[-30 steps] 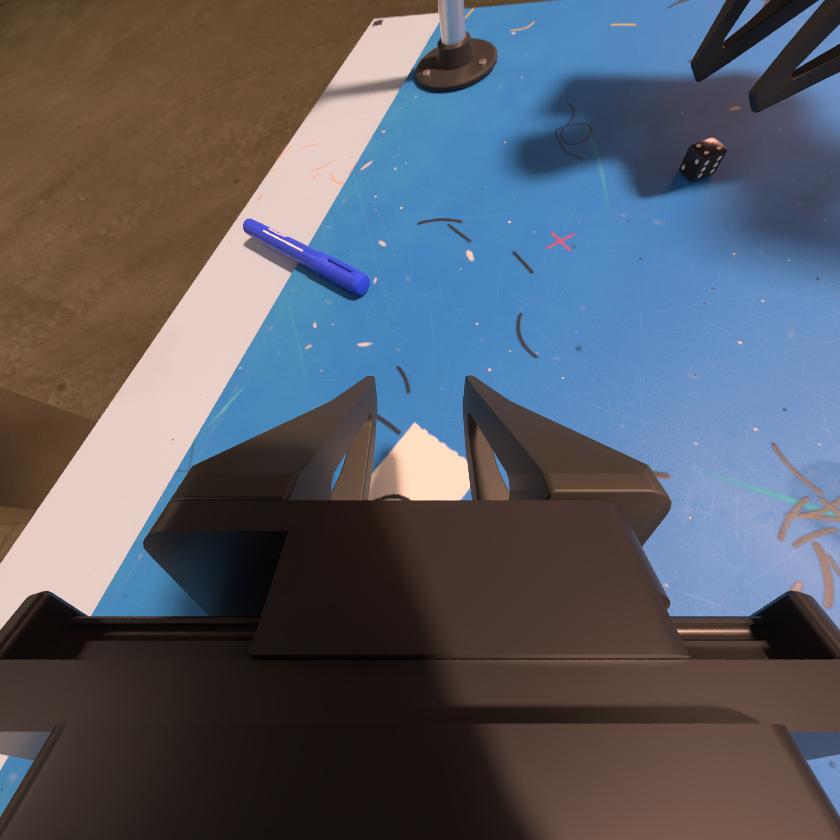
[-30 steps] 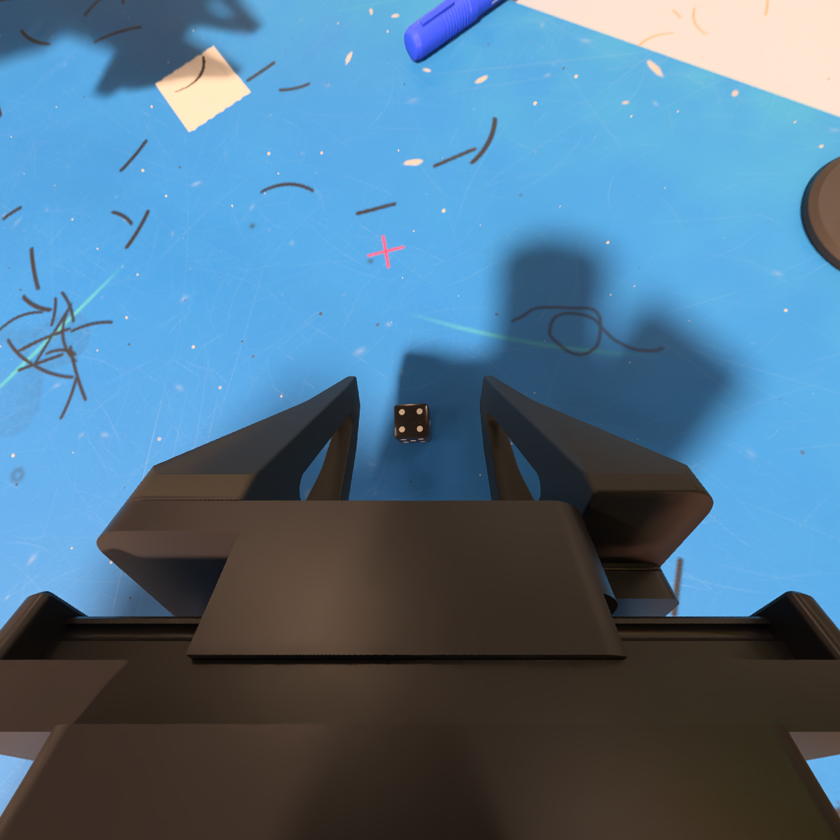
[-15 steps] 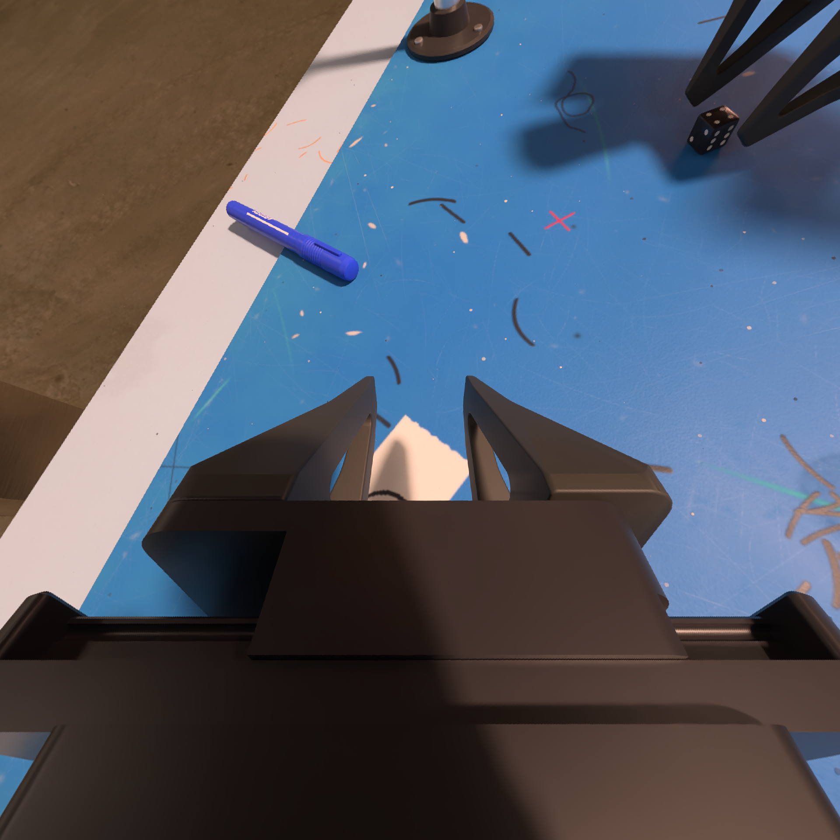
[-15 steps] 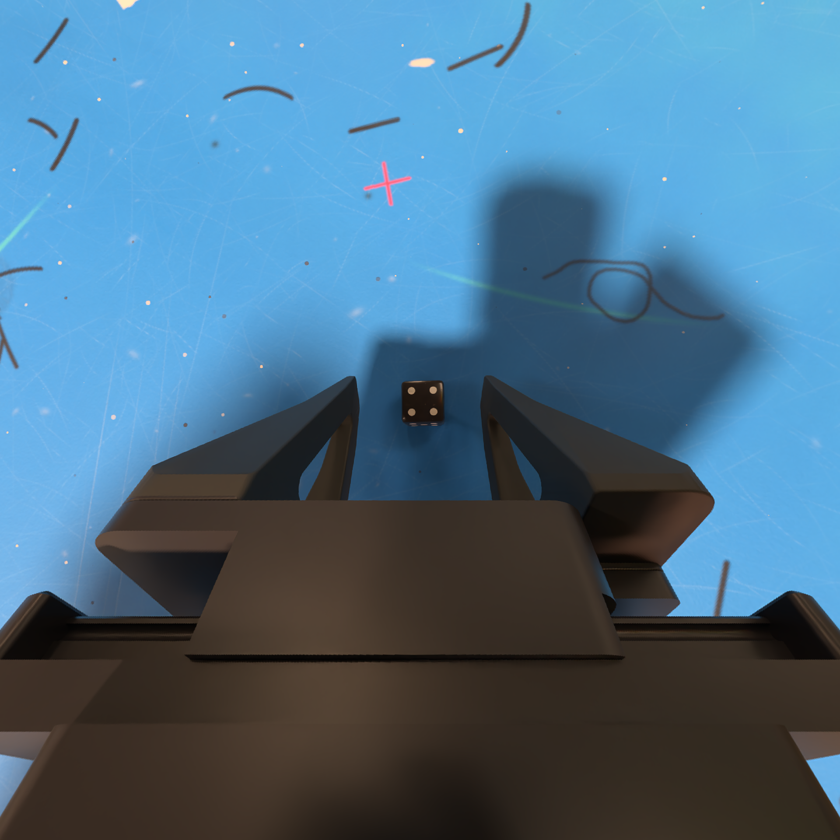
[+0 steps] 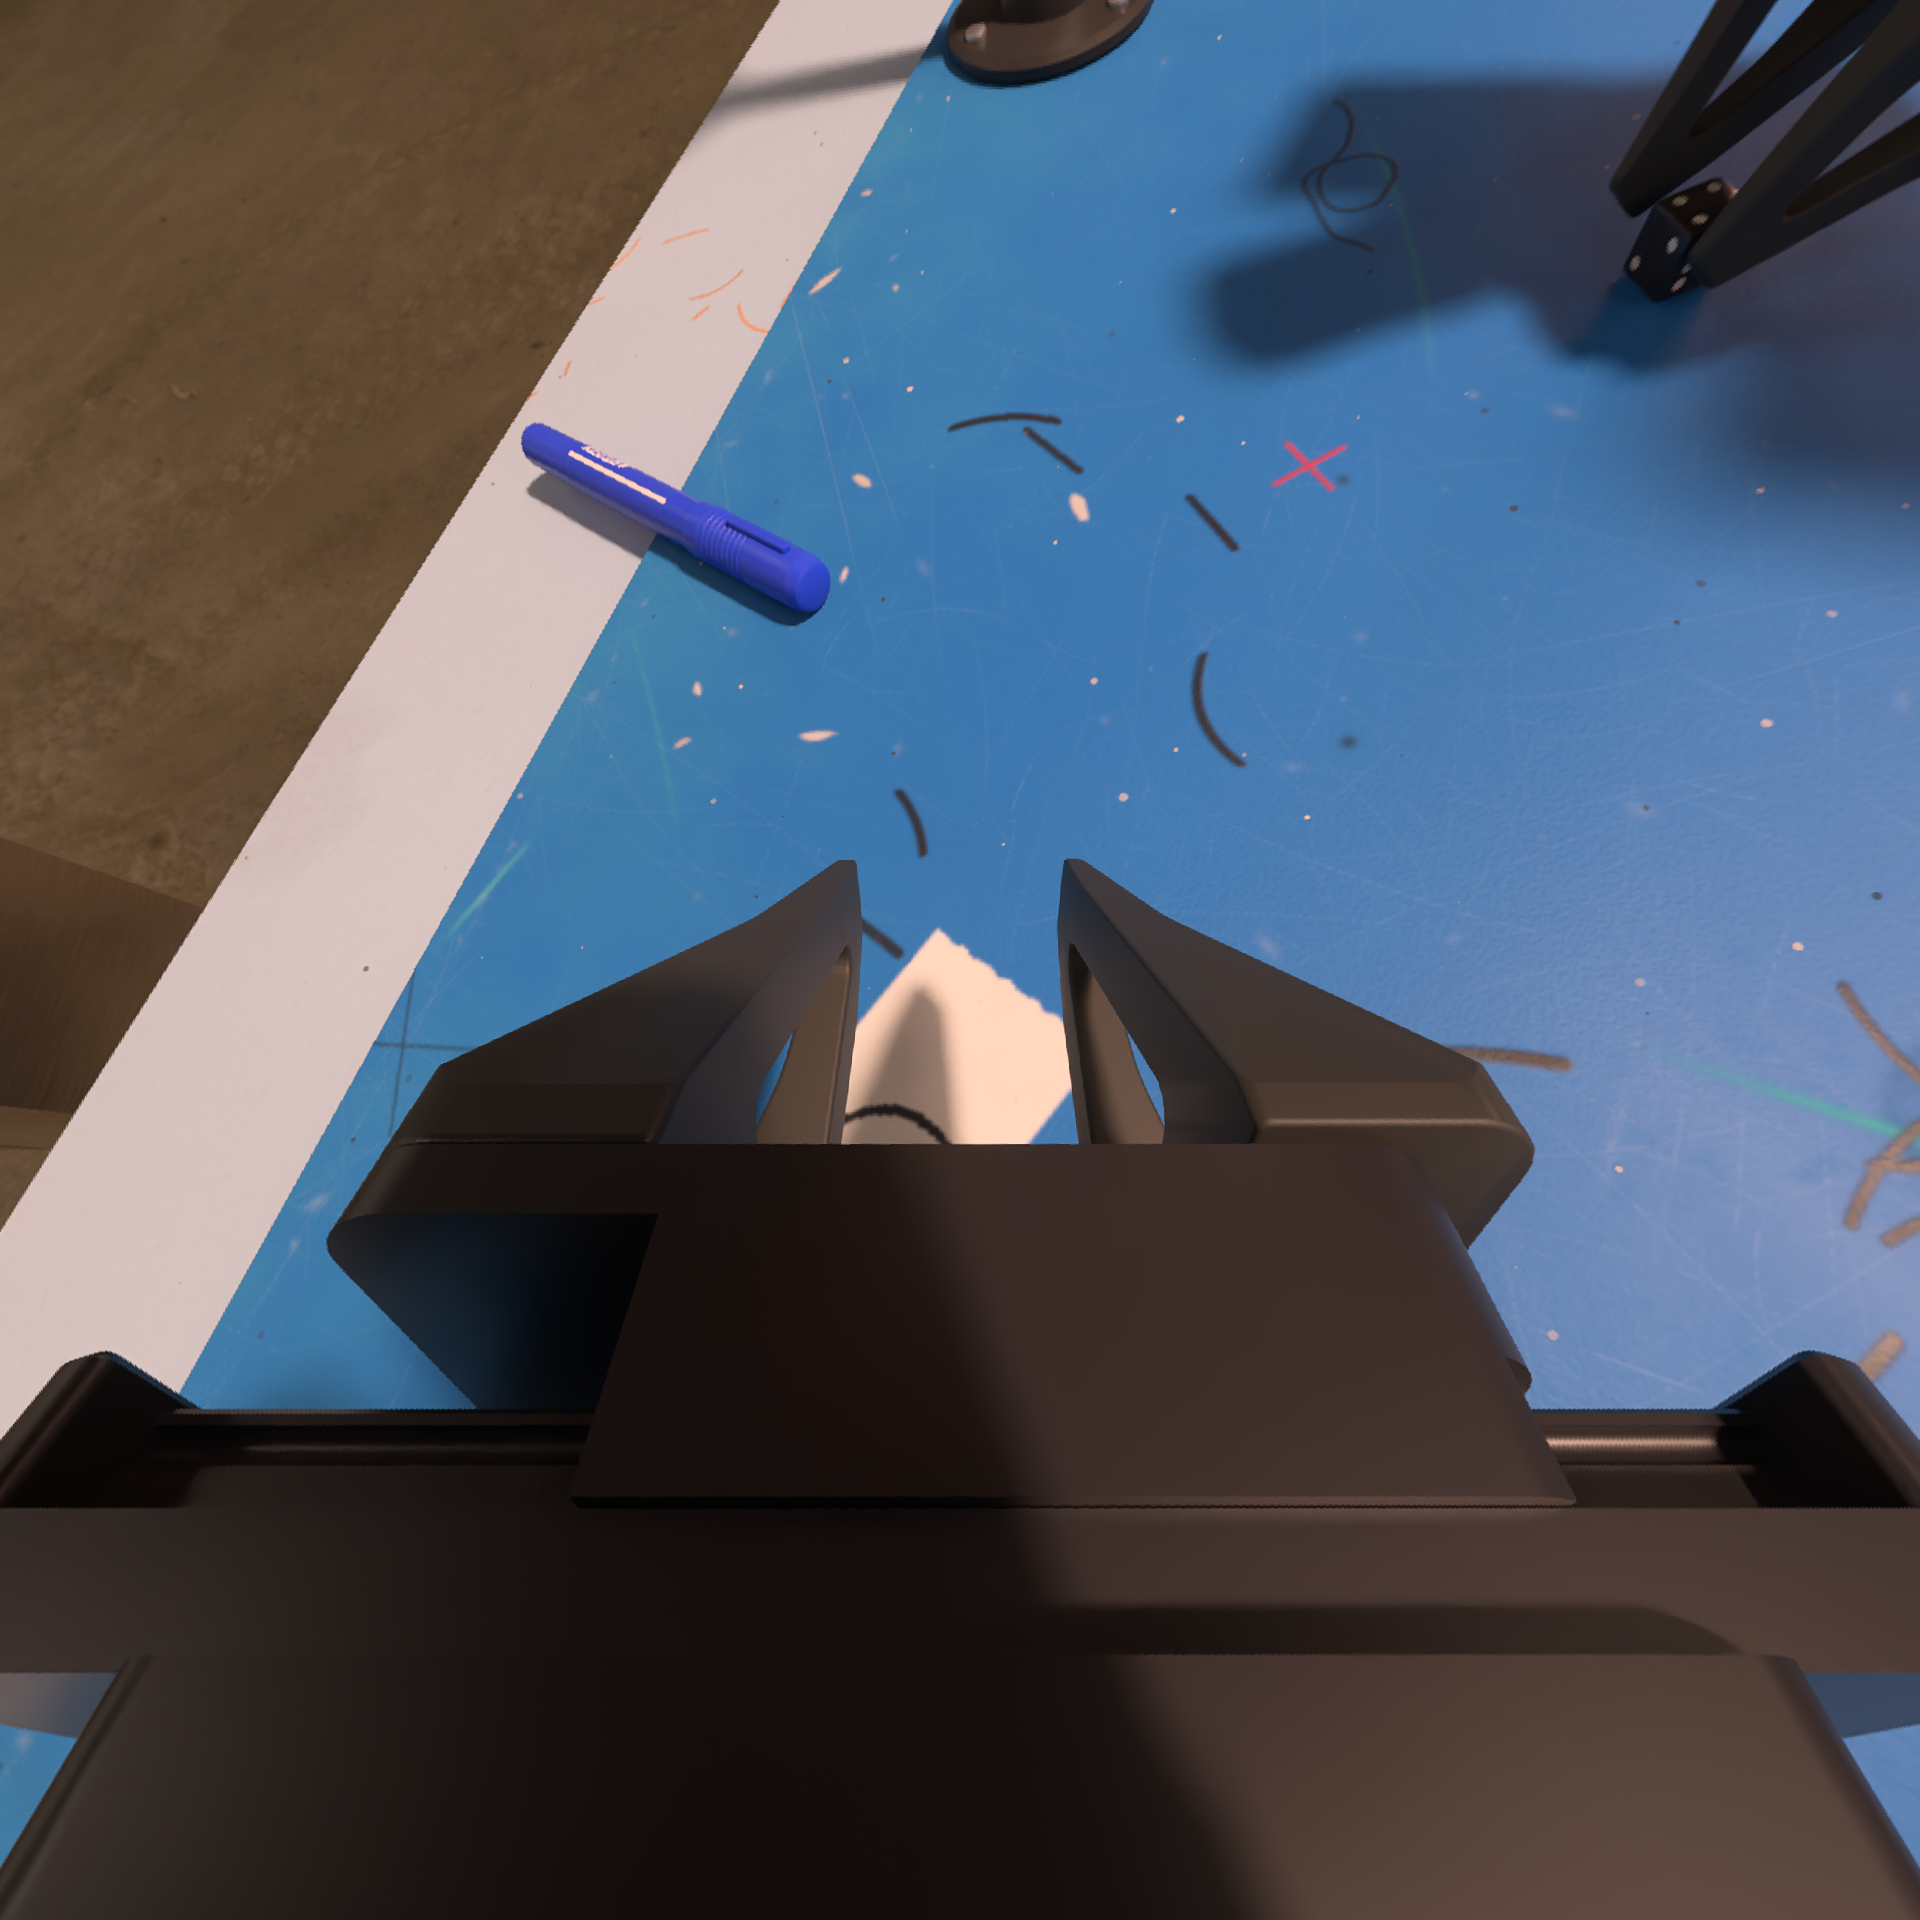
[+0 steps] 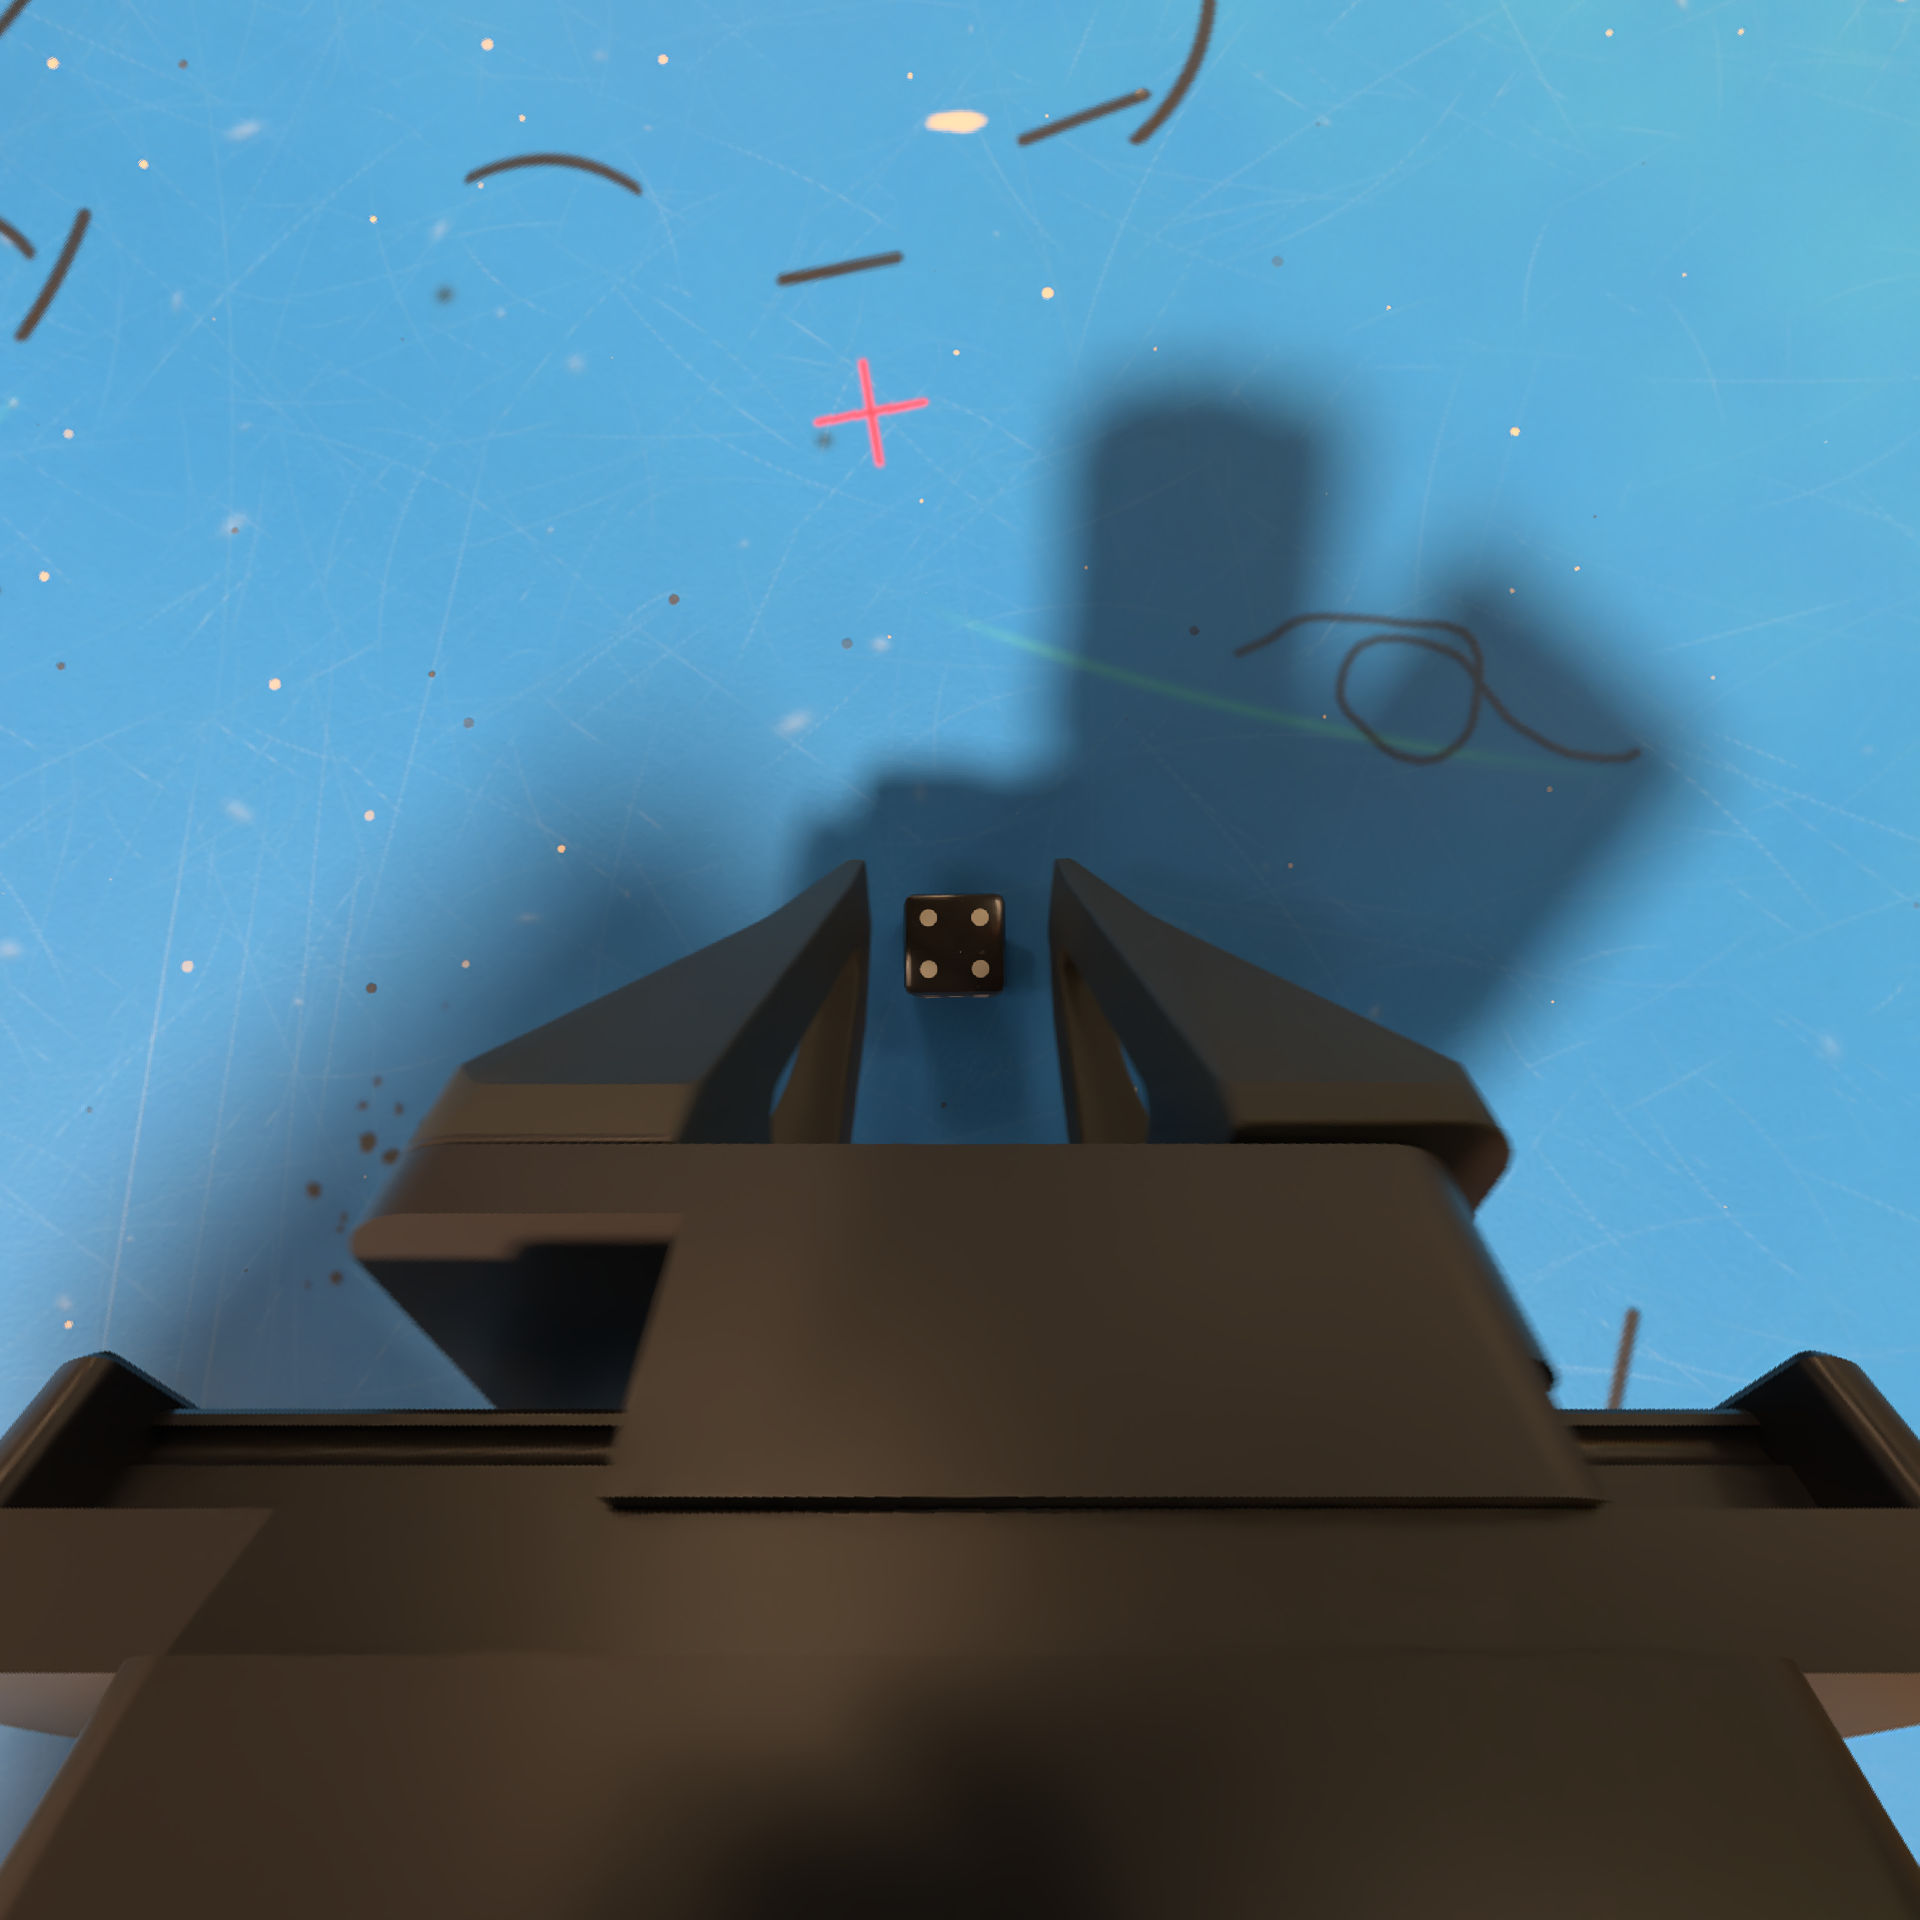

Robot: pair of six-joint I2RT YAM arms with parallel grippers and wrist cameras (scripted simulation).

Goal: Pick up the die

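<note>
The die (image 6: 954,943) is black with pale pips and rests on the blue mat (image 6: 416,623), four pips facing up. My right gripper (image 6: 958,868) is low over it. Its fingers stand on either side of the die with a thin gap on each side, so it is open and not touching. In the left wrist view the die (image 5: 1673,244) shows at the far upper right between the right gripper's fingers (image 5: 1704,156). My left gripper (image 5: 958,883) is open and empty, far from the die, above a white paper scrap (image 5: 966,1049).
A blue marker (image 5: 675,517) lies across the white border strip (image 5: 312,987) and the mat edge. A dark round post base (image 5: 1039,31) stands at the top. A red cross mark (image 5: 1309,464) is on the mat (image 6: 871,411). The brown floor lies beyond the strip.
My right gripper has come down over the die and its fingers have narrowed around it. My left gripper has drifted slightly, its opening unchanged.
</note>
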